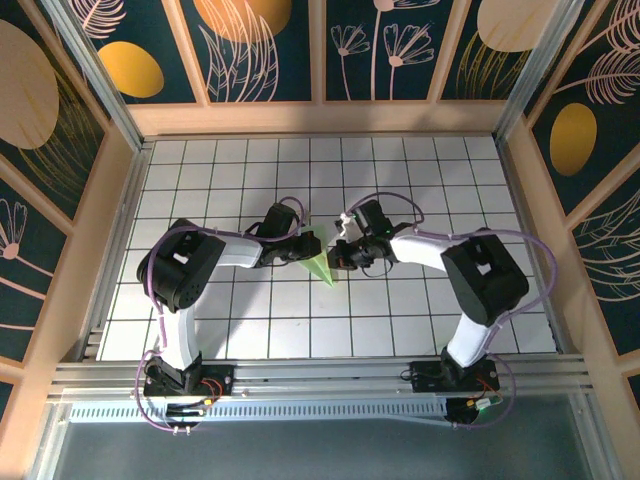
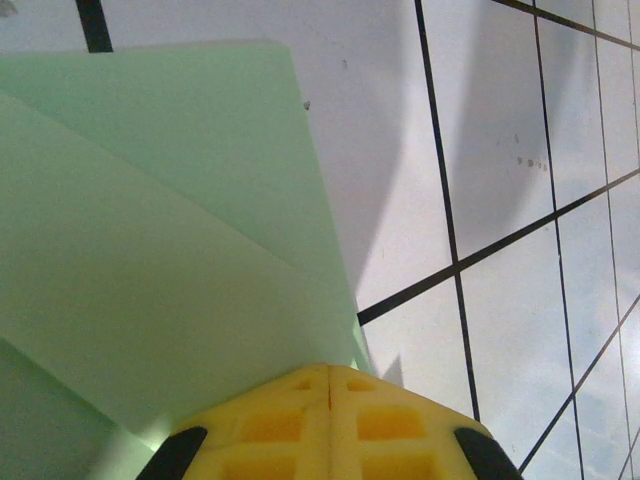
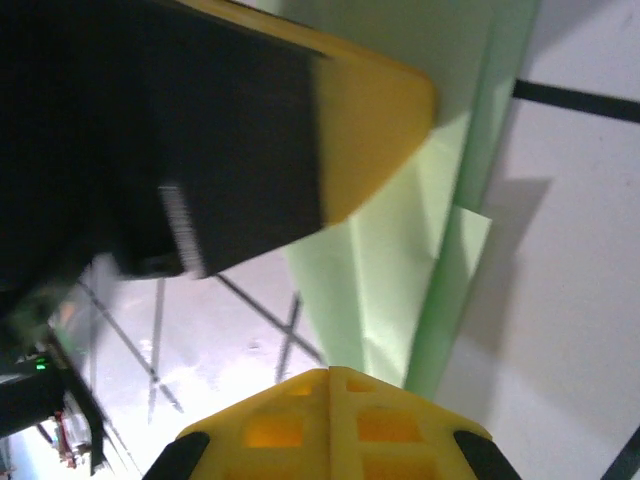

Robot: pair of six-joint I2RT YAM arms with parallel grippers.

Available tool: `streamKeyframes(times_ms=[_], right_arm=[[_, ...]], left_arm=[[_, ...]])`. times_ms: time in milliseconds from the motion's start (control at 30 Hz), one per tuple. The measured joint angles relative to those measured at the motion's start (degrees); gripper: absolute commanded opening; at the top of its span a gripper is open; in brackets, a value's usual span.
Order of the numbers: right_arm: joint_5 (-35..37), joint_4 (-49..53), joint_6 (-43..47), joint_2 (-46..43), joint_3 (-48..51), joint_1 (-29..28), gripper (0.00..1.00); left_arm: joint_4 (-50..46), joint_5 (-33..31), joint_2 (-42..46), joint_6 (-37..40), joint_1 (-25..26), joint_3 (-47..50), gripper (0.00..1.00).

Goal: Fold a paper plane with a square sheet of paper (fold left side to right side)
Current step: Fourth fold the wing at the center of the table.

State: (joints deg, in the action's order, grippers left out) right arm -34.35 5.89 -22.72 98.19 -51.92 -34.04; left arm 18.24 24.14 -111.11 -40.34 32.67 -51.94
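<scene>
The light green sheet of paper (image 1: 321,262) lies folded into a slim pointed dart at the middle of the table, its tip toward the near edge. My left gripper (image 1: 301,246) is shut, its yellow tips resting on the paper's left side; creased green layers (image 2: 170,250) spread out ahead of that gripper (image 2: 330,372). My right gripper (image 1: 339,254) is also shut, at the paper's right side. In the right wrist view its tips (image 3: 328,372) meet the narrow end of the folded paper (image 3: 400,260), and the left gripper's finger (image 3: 370,120) presses the paper farther up.
The white table (image 1: 400,180) carries a black grid and is enclosed by wooden walls (image 1: 320,118) on three sides. An aluminium rail (image 1: 320,372) with both arm bases runs along the near edge.
</scene>
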Motion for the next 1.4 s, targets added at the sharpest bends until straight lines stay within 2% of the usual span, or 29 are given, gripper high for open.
streamKeyframes(times_ms=[133, 333, 933, 1400], right_arm=[[-2.5, -2.1, -1.4, -3.7, 3.2, 0.2, 0.0], [-4.8, -4.9, -3.8, -1.5, 5.1, -1.2, 0.0], [-4.1, -7.0, -4.9, 4.8, 5.0, -1.7, 0.0], [-4.3, -10.6, -5.3, 3.8, 8.4, -1.7, 0.0]], left_arm=[[0.7, -0.3, 0.1, 0.0, 0.0, 0.3, 0.0], [1.1, -0.7, 0.1, 0.0, 0.1, 0.4, 0.0], [1.2, -0.8, 0.1, 0.0, 0.1, 0.4, 0.0], [1.3, -0.8, 0.1, -0.5, 0.1, 0.4, 0.0]])
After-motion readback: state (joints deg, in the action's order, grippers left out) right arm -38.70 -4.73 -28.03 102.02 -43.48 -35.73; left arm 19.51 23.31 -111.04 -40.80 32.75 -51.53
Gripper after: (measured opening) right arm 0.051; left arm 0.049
